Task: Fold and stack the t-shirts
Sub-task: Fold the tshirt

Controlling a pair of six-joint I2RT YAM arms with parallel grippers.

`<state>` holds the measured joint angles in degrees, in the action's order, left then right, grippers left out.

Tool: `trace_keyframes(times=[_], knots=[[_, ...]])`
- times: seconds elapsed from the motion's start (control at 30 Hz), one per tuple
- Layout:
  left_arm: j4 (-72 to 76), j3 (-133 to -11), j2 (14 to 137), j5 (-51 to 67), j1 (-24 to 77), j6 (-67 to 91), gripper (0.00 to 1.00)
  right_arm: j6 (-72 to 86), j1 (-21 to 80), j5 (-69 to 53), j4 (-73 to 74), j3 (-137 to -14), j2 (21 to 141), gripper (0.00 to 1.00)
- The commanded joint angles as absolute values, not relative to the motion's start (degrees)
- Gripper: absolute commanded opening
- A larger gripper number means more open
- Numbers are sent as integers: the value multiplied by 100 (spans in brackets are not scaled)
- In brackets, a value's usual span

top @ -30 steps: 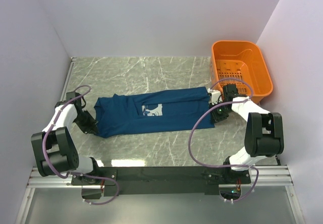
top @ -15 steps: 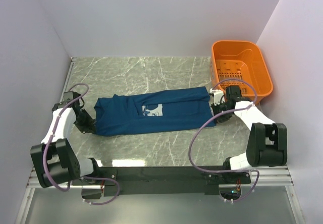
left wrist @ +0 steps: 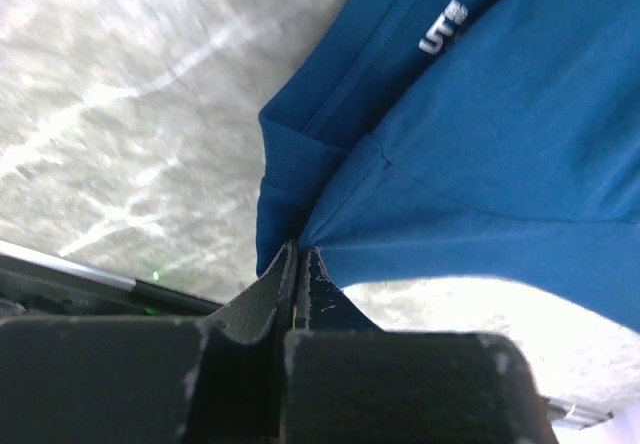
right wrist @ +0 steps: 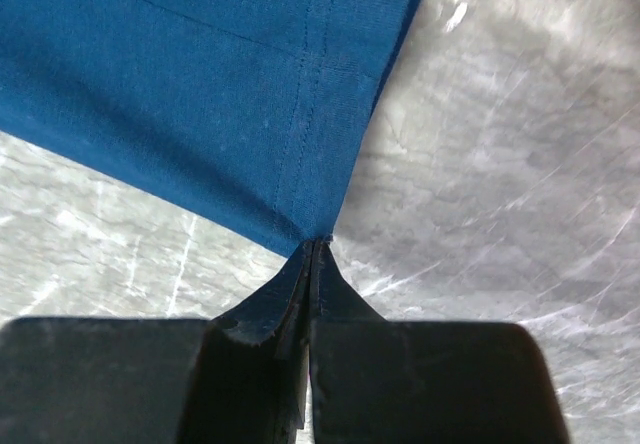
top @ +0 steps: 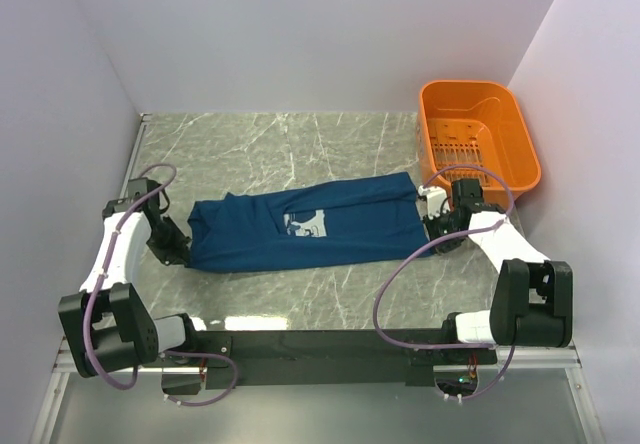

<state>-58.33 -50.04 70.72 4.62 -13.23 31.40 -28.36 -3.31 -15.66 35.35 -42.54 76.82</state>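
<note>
One dark navy-blue t-shirt (top: 300, 229) lies stretched lengthwise across the middle of the marble table, folded into a long band with its pale print (top: 305, 224) facing up. My left gripper (top: 181, 251) is shut on the shirt's near left corner; in the left wrist view (left wrist: 297, 251) the cloth (left wrist: 480, 154) with its white sleeve mark (left wrist: 443, 26) fans out from the jaws. My right gripper (top: 436, 230) is shut on the near right corner at the hem; in the right wrist view (right wrist: 318, 242) the hemmed cloth (right wrist: 200, 84) spreads from the jaws.
An orange plastic basket (top: 520, 129) stands at the back right, just beyond my right arm. Grey walls close in on the left, back and right. The black rail with the arm bases (top: 320, 349) runs along the near edge.
My left gripper has risen a little and my right gripper has moved slightly right, pulling the shirt taut. The shirt's right end has shifted right and the band lies flatter.
</note>
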Motion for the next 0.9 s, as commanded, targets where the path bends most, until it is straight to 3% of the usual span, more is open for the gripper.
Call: trace_keyframes(times=[0.0, 0.47, 0.87], knots=[[-6292, -5046, 6996, 483, -1055, 3348, 1, -3076, -422, -1275, 3525, -4140, 7506, 0], [-7127, -4984, 7198, -843, 165, 4174, 0, -3050, -686, -817, 3085, -4008, 7699, 0], [-7409, -4931, 7629, -1011, 878, 4517, 0, -3226, -747, -992, 3006, -3999, 7691, 0]])
